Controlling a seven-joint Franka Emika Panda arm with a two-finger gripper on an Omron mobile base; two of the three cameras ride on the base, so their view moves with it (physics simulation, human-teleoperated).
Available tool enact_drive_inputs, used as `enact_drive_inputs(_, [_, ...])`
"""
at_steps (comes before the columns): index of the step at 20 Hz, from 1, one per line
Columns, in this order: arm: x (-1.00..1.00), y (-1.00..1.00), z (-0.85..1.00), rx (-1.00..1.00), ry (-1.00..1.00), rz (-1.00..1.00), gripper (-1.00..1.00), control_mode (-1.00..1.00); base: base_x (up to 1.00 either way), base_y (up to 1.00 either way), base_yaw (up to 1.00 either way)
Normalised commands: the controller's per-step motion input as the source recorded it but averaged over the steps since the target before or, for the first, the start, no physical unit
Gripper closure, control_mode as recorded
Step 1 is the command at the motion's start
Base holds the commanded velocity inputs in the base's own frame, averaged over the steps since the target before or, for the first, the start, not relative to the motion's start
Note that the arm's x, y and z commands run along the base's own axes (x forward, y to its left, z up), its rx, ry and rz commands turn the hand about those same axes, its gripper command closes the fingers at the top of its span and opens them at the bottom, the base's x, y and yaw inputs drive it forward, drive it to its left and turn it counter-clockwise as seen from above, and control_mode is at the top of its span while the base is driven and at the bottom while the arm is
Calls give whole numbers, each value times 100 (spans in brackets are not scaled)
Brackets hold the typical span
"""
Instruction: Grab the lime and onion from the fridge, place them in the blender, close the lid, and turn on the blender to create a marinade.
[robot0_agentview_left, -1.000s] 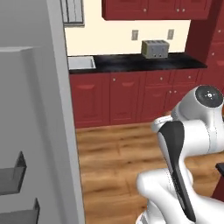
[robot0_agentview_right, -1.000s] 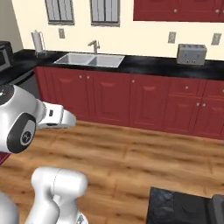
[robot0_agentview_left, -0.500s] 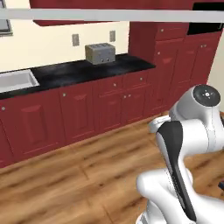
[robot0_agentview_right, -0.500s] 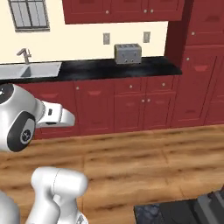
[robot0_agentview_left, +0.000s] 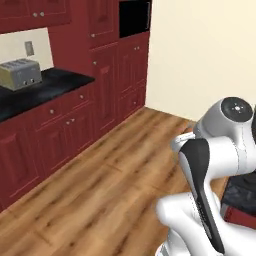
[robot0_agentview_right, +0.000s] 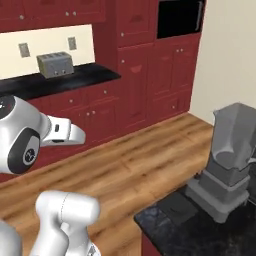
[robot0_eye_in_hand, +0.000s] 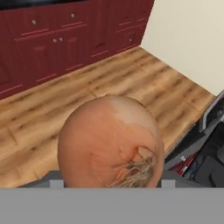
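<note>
Carrying the onion (robot0_eye_in_hand: 111, 142) right in front of the hand camera, big and orange-brown, root tuft facing the lens, sitting just where the jaws come together. Judging from that and from how steadily wide they stand: jaws spread around the onion, gripping it, though the fingertips themselves hide behind the ball.

Looking across to the blender (robot0_agentview_right: 227, 162) in the right base view: grey tapered jar on a boxy base, standing on the dark desk (robot0_agentview_right: 172, 225) at the lower right, jar mouth open upward, no lid on it. Sitting well apart from the arm's forearm (robot0_agentview_right: 62, 134), which pokes out at the left of that same view, level and pointing toward the red cabinets (robot0_agentview_right: 145, 80). So the blender lies off to the arm's right and lower down, wood floor (robot0_agentview_right: 130, 170) between.

Glimpsing dark shapes at the right edge of the hand view, maybe the desk's edge, too cramped to name.

Holding folded and compact in the left base view: white shoulder (robot0_agentview_left: 235, 112) high, dark-striped link (robot0_agentview_left: 200, 195) bent beneath it, hand tucked close to the body.

Needing next, by the look of it, a swing to the right and a lift over the jar's open mouth. No sign of the lime from here.
</note>
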Motion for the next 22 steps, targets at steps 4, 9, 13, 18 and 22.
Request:
enact_drive_inputs(4, [0,0,0,0,0,0,100,100,44,26,-75])
enact_drive_inputs(9, [0,0,0,0,0,0,100,100,49,47,-74])
enact_drive_inputs(13, [0,0,0,0,0,0,100,100,62,65,-70])
enact_drive_inputs(18, [0,0,0,0,0,0,100,100,61,52,-70])
enact_drive_inputs(22, [0,0,0,0,0,0,100,100,55,34,-72])
